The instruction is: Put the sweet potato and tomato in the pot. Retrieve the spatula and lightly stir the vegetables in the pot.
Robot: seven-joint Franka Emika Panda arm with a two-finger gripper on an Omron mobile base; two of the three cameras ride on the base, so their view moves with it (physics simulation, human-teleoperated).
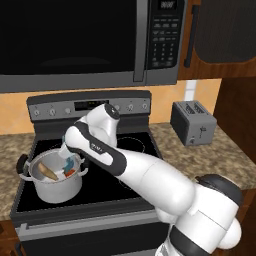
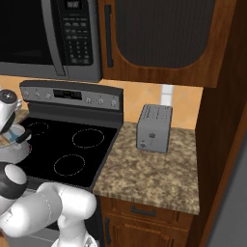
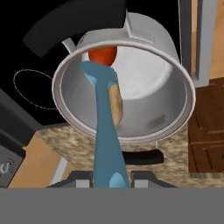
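The steel pot [image 1: 56, 186] stands on the stove's front left burner, black loop handles at its rim. Inside lie the pale tan sweet potato [image 1: 48, 171] and the red tomato [image 1: 70, 173]. My gripper [image 1: 66, 158] hangs just over the pot's right rim, shut on the blue-grey spatula [image 1: 68, 164], whose blade reaches down among the vegetables. In the hand view the spatula [image 3: 106, 131] runs up from my gripper [image 3: 111, 180] into the pot [image 3: 186, 94]. Its blade ends beside the tomato [image 3: 103, 54] and covers part of the sweet potato [image 3: 117, 105].
A black glass cooktop [image 1: 131, 145] with a control panel behind it carries the pot. A microwave [image 1: 90, 40] hangs low above the stove. A grey toaster [image 1: 193, 122] sits on the granite counter [image 2: 149, 173] to the right, under a dark wood cabinet [image 2: 159, 38].
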